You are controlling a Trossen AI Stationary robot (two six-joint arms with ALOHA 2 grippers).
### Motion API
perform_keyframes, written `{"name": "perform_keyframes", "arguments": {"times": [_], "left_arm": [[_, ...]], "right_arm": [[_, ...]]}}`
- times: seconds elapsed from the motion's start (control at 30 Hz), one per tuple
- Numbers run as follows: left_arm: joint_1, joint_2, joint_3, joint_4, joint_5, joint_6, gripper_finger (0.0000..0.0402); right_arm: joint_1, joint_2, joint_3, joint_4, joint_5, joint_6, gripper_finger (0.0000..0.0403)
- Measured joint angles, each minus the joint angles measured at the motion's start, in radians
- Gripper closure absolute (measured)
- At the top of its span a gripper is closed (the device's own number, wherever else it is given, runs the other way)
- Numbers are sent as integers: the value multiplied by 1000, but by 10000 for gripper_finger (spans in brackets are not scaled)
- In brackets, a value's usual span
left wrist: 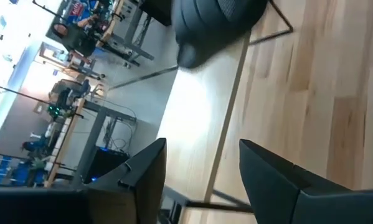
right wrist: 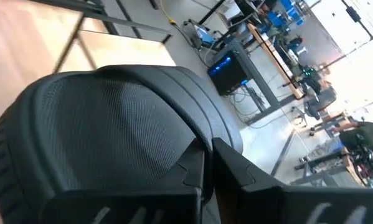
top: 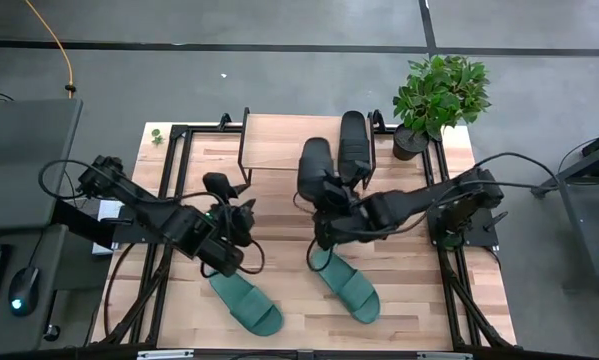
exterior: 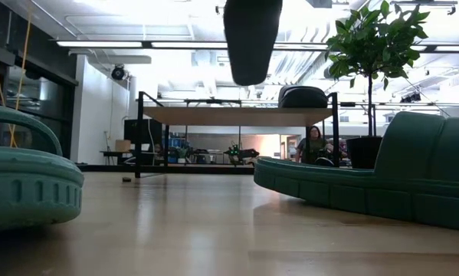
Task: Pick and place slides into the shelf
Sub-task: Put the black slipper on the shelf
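Above the table, right claw (top: 324,196) grips black slide (top: 314,165).

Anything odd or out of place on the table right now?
Nothing damaged or spilled. One black slide lies on the shelf; the right gripper holds the other black slide aloft.

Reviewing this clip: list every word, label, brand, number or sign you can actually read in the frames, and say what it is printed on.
None can be read.
Black slide in the right gripper: textured strap, no visible lettering.
Green slides on the table: no visible marking.
Shelf: plain wooden top.
Red and blue sign in the room behind, left wrist view: too blurred to read.
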Motion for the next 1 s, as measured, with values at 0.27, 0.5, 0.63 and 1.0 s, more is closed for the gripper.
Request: {"name": "perform_keyframes", "arguments": {"times": [0.27, 0.5, 0.63, 1.0], "left_arm": [[0, -184, -208, 164, -6, 17, 222], [0, -350, -410, 475, 45, 185, 222], [0, -424, -499, 661, 123, 301, 222], [1, -503, -655, 970, 259, 467, 222]], "right_arm": [[-36, -167, -103, 103, -1, -108, 402], [-79, -351, -380, 583, -122, -392, 402], [-116, -444, -568, 872, -166, -516, 402], [-182, -464, -760, 1026, -182, -515, 402]]}}
